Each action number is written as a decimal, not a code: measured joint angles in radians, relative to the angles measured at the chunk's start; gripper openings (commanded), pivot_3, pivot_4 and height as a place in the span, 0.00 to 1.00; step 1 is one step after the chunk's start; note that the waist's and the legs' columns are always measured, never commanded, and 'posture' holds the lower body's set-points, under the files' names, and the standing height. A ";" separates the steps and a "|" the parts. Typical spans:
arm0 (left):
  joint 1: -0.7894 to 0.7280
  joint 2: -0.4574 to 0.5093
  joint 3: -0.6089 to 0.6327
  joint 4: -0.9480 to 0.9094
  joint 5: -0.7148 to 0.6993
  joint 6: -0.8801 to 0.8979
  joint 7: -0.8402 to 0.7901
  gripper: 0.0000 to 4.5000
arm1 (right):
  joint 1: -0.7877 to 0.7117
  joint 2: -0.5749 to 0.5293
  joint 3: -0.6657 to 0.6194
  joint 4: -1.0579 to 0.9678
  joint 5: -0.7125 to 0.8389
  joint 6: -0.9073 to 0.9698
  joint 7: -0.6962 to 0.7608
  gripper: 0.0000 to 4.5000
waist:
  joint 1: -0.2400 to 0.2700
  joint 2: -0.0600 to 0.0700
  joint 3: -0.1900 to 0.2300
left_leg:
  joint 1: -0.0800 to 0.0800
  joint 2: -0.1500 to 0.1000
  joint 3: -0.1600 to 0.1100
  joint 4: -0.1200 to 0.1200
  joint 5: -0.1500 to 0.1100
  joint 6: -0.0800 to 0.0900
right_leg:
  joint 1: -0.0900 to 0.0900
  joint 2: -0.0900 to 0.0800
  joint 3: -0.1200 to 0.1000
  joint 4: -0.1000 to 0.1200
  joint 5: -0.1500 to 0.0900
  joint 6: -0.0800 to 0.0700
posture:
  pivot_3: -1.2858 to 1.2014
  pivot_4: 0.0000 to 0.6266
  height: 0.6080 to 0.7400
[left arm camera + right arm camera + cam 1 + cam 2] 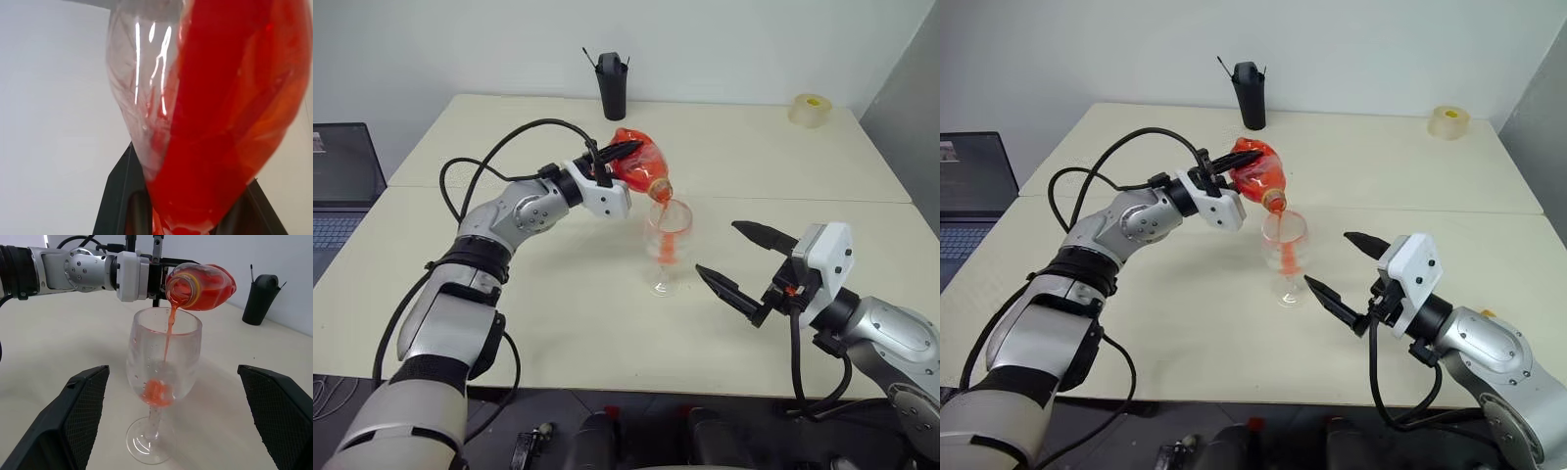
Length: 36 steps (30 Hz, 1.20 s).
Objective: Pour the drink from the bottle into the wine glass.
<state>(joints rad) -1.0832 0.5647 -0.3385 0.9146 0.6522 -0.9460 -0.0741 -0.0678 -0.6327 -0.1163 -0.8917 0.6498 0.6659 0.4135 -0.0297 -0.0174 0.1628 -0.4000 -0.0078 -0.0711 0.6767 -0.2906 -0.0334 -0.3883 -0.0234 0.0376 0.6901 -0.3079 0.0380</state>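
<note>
My left gripper (pixel 619 154) is shut on the bottle (pixel 641 166), a small clear plastic one tipped with its open mouth down over the wine glass (pixel 667 245). A thin stream of the drink (pixel 167 340), bright red, falls from the mouth into the bowl, where a little has pooled at the bottom. The glass stands upright on the pale table (pixel 558 323). The bottle's body (pixel 215 122) is still mostly full of red liquid in the left wrist view. My right gripper (pixel 736 258) stands open just right of the glass, its fingers (pixel 80 406) pointing toward it but apart from it.
A tall black holder (pixel 612 83) with sticks in it stands at the table's far edge. A roll of tape (pixel 811 110) lies at the far right corner. A laptop (pixel 342 181) sits off the table's left side.
</note>
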 measured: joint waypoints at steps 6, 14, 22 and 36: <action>-0.003 0.000 -0.010 0.000 0.017 -0.006 0.017 0.20 | 0.000 0.000 0.002 0.000 0.000 0.000 0.000 1.00 | 0.000 0.000 0.000 | 0.000 0.000 0.000 0.000 0.000 0.000 | 0.000 0.000 0.000 0.000 0.000 0.000 | 0.52 0.24 1.00; -0.003 0.007 -0.011 0.000 0.039 -0.013 0.045 0.20 | 0.000 0.000 0.005 0.000 0.000 0.000 0.000 1.00 | 0.000 0.000 0.000 | 0.000 0.000 0.000 0.000 0.001 -0.001 | 0.000 0.000 0.000 0.000 0.000 0.000 | 0.52 0.24 1.00; -0.003 0.014 -0.011 0.000 0.056 -0.017 0.066 0.20 | 0.000 0.000 0.019 0.000 0.000 0.000 0.001 1.00 | 0.000 0.000 0.000 | 0.000 0.000 0.000 0.000 0.001 -0.001 | 0.000 0.000 0.000 0.000 0.000 0.000 | 0.52 0.24 1.00; -0.019 0.023 -0.020 0.000 0.082 -0.019 0.104 0.20 | 0.000 0.000 0.019 0.000 -0.001 -0.002 0.001 1.00 | 0.000 0.000 0.000 | 0.000 0.000 0.000 0.000 0.001 -0.002 | 0.000 0.000 0.000 0.000 0.000 0.000 | 0.52 0.24 1.00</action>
<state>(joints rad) -1.1026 0.5873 -0.3581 0.9142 0.7338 -0.9653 0.0302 -0.0675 -0.6328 -0.0973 -0.8917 0.6490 0.6644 0.4145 -0.0295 -0.0174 0.1628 -0.4000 -0.0077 -0.0709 0.6769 -0.2898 -0.0349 -0.3884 -0.0235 0.0377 0.6903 -0.3079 0.0380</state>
